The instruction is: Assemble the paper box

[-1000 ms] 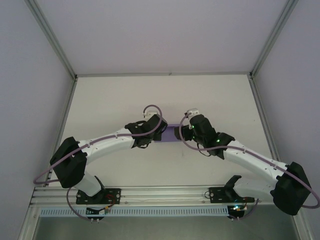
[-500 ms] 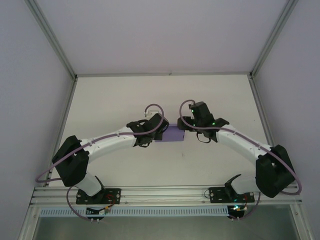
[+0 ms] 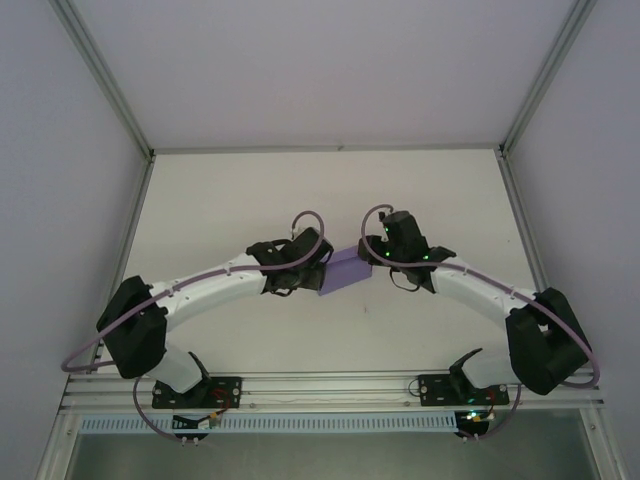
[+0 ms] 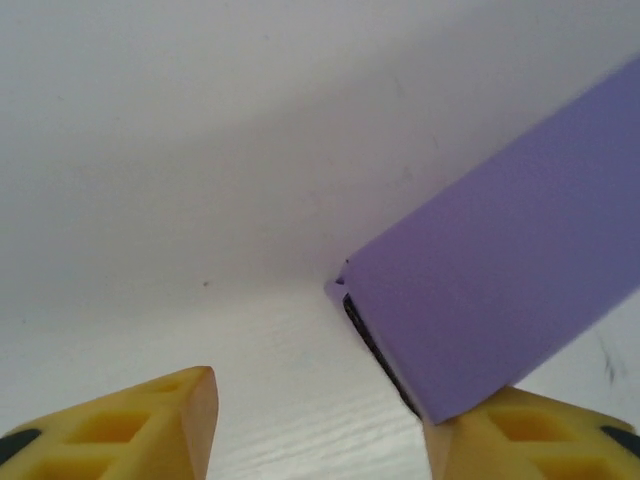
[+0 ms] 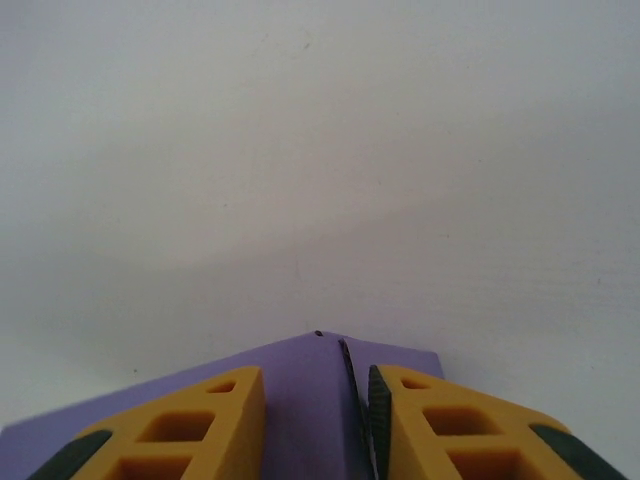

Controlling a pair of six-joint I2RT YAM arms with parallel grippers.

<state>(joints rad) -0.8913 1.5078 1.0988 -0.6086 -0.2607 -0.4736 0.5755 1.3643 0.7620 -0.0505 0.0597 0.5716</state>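
Right pincer [image 5: 315,375] astride paper box [image 3: 345,270] edge

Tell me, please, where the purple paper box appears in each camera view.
Top external: the paper box is held tilted over the centre of the table.
Left wrist: box on the right side, above the left pincer.
Right wrist: box at the bottom edge, at the right pincer.
Shared landmark: the white table around it.

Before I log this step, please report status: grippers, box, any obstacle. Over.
Left gripper open, paper box corner by one finger. Right gripper shut on the box's edge. Box askew between both. No obstacle seen.
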